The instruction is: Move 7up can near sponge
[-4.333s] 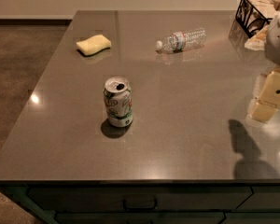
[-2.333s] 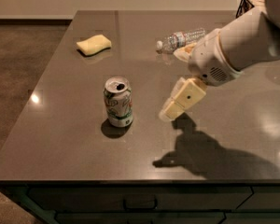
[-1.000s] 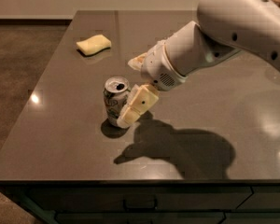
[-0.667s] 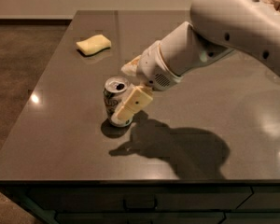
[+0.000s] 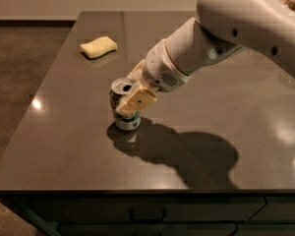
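Observation:
The 7up can (image 5: 118,97), white and silver with a green base band, is just rising off the dark table (image 5: 64,146) left of the middle. My gripper (image 5: 126,93) reaches down from the right on its white arm (image 5: 226,28) and is right at the can, covering the can's right side. The pale yellow sponge (image 5: 98,46) lies at the table's far left, well apart from the can and beyond it.
The table's left edge (image 5: 37,92) drops to a brown floor. The front edge runs above dark drawers (image 5: 147,215). Part of a box (image 5: 288,0) shows at the far right corner behind the arm. The arm's shadow (image 5: 187,154) falls right of the can.
The arm has swung in from the right side of the table to the can. Over the last second the gripper has settled against the can, which has just begun to rise.

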Available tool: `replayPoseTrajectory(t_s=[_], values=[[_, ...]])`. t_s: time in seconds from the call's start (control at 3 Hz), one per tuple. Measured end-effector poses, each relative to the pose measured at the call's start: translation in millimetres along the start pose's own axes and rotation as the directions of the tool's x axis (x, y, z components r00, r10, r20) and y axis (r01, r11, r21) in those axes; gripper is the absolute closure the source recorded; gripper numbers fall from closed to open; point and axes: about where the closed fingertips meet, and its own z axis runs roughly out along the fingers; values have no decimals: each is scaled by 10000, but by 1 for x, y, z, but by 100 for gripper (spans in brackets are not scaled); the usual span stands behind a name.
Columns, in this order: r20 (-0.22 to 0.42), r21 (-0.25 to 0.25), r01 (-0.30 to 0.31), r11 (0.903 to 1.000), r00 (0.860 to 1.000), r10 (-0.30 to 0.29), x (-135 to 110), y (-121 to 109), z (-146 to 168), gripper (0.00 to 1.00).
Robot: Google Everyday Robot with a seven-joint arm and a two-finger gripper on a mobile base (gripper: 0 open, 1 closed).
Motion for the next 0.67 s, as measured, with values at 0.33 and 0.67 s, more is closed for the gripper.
replayPoseTrajectory(t_s=[0.33,0.67], values=[[-97,136,-117,9998,9999,118,-2,-16,-6,86],[-67,514,-187,9985,9998,191,-12,-50,-15,100]])
